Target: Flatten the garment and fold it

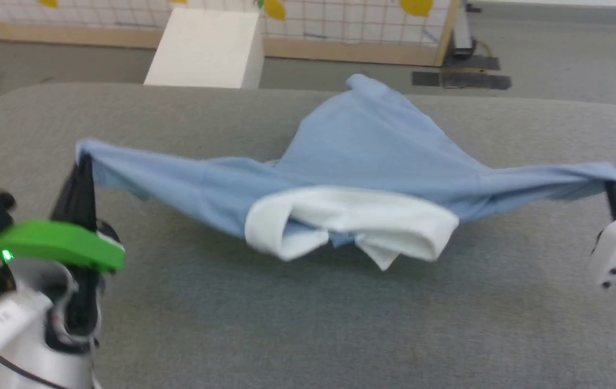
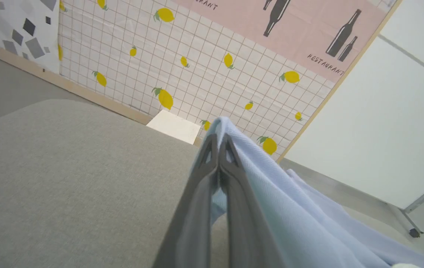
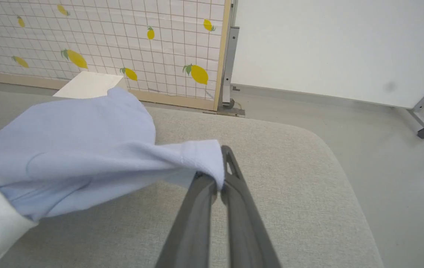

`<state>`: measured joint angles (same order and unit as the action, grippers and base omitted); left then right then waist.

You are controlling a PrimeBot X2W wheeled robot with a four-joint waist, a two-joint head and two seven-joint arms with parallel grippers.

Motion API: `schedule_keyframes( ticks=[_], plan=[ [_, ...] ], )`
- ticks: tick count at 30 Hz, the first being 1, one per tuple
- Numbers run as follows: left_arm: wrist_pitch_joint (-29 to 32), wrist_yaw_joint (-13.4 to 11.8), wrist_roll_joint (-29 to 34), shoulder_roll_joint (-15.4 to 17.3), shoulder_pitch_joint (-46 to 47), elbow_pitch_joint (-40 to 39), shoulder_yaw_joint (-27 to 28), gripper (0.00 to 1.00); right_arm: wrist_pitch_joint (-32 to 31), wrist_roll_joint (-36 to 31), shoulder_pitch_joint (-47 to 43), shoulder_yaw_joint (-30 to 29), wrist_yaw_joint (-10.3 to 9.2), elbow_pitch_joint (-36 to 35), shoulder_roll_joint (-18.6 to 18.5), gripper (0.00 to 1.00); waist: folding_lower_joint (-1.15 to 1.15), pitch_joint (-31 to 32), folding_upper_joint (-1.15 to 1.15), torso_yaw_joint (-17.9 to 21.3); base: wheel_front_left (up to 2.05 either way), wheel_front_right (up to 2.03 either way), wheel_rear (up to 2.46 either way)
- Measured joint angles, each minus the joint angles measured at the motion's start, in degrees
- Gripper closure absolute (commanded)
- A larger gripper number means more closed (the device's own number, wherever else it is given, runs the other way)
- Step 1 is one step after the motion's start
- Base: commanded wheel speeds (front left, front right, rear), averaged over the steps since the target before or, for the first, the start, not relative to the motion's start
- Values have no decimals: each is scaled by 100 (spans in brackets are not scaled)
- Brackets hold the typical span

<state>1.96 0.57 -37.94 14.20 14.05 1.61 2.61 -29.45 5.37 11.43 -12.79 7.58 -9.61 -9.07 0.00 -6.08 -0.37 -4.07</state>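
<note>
End effectors [image 1: 84,162] [image 1: 615,186] outspread, garment [image 1: 362,146] between

Light blue garment [image 1: 362,146] with white collar [image 1: 351,221]; grey table [image 1: 308,324]; white grid wall [image 2: 197,74] printed with yellow lemons

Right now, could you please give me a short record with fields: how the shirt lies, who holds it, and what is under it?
garment: light blue polo shirt, stretched sideways, middle sagging
collar: white collar, on the side near the robot
left fingers: shut on one end of the shirt
right fingers: shut on the other end
surface: grey padded table; the shirt's far part lies on it
state: not yet flat, not folded
</note>
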Motion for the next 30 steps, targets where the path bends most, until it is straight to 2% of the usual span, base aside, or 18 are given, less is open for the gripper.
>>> schedule_keyframes(
  ticks=[5,11,15,18,23,30],
  plan=[
    [664,-24,-447,109,755,-334,92,100,-514,233,782,276,0,-11,-539,100,0,-68,0,206,0,0,0],
    [956,-375,-866,158,2127,-220,396,100,-942,316,2365,926,0,416,-1027,100,0,-499,0,354,0,0,0],
    [931,-617,-901,240,3186,59,544,100,-931,263,3643,1193,0,960,-1134,100,0,-947,0,411,0,0,0],
    [748,-756,-892,304,3982,326,649,100,-664,90,4617,1210,0,1455,-1083,100,1,-1321,0,442,0,0,0],
    [203,-875,-816,358,5212,700,799,100,208,-433,6061,856,0,2086,-754,100,2,-1965,0,499,0,0,0],
    [-628,-643,-781,449,6583,1178,995,100,1684,-1267,7460,349,1,2502,-337,100,2,-2726,0,595,0,0,0]
  ],
)
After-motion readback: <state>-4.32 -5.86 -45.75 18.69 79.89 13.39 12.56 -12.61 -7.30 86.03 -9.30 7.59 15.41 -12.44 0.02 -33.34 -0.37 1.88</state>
